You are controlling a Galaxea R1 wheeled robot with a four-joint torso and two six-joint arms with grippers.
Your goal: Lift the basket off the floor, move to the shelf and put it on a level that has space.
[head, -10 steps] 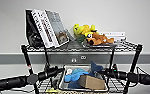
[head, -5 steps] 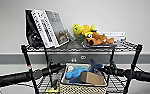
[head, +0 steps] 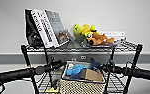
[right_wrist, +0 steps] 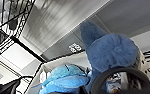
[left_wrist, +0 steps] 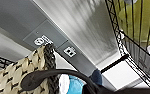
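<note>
- Right now the basket (head: 82, 83) sits between the two arms in front of the shelf (head: 131, 46), over the front edge of the wire level (head: 113, 80) beneath the top tier; I cannot tell whether it already rests on the rods.
- Left end effector (head: 56, 64) is at the basket's left rim and right end effector (head: 106, 67) at its right rim; both are clamped.
- To do this step well, I judge the basket should stay flat and square to the shelf's front edge, clear both front posts, and go far enough in that its whole base sits on the rods before any release.
- Headroom under the top tier looks tight, so the blue plush toy (head: 77, 69) may brush it.
- Inside the basket: the blue plush toy towards the back, a brown cardboard box (head: 91, 75) towards the front right.
- On the top tier, leaning books (head: 49, 27) stand at the left, yellow plush toys (head: 84, 29) in the middle.
</note>
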